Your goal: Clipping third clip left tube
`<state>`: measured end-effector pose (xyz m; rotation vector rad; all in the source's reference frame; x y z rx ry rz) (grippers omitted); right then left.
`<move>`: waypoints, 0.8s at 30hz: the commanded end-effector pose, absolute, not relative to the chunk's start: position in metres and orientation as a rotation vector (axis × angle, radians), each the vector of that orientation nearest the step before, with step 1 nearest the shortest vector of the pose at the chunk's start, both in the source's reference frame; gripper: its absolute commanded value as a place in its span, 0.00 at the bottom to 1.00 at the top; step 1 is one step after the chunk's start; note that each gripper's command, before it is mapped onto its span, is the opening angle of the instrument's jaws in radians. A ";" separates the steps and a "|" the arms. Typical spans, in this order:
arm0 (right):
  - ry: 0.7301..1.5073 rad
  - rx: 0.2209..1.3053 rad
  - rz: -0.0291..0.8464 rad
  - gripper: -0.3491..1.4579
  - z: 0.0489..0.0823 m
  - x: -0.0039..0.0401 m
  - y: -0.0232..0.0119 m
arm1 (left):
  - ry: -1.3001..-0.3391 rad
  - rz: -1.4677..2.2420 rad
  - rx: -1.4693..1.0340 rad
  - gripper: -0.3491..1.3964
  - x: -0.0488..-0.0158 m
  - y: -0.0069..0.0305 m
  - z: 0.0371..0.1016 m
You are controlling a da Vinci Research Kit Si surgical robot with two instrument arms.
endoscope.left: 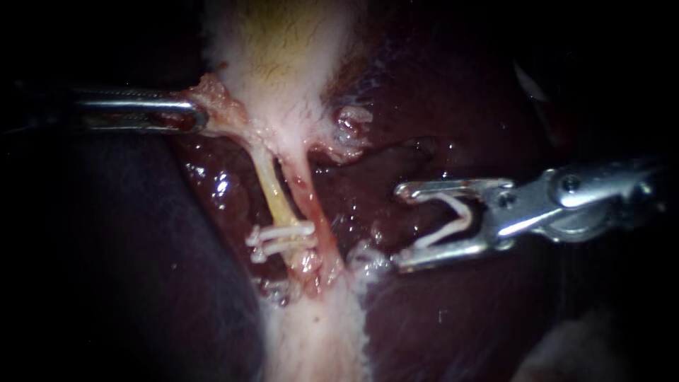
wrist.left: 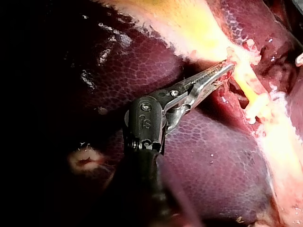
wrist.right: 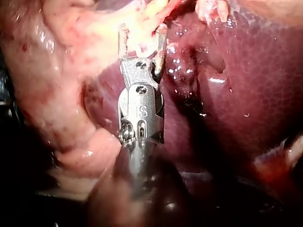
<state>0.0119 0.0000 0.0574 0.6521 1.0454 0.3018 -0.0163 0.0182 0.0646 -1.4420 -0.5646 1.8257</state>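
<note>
Near left tube [endoscope.left: 272, 189], R instrument [endoscope.left: 401, 228] holds clip [endoscope.left: 453, 219]; L instrument [endoscope.left: 198, 117] grips gallbladder [endoscope.left: 283, 56].

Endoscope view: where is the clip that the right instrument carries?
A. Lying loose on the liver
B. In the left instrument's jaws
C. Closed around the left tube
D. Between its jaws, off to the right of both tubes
D: the clip sits between the jaws of the right instrument, which stand wide apart, with liver showing between them and the left tube.
</note>
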 end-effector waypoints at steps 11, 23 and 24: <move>1.046 0.653 0.331 0.44 0.0597 0.0188 0.0002 | -0.562 1.827 -1.442 0.00 -0.0165 0.0180 0.0647; 1.042 0.646 0.336 0.44 0.0641 0.0204 0.0009 | -0.561 1.827 -1.442 0.00 -0.0165 0.0179 0.0646; 1.042 0.646 0.336 0.44 0.0643 0.0204 0.0010 | -0.561 1.827 -1.442 0.00 -0.0165 0.0179 0.0646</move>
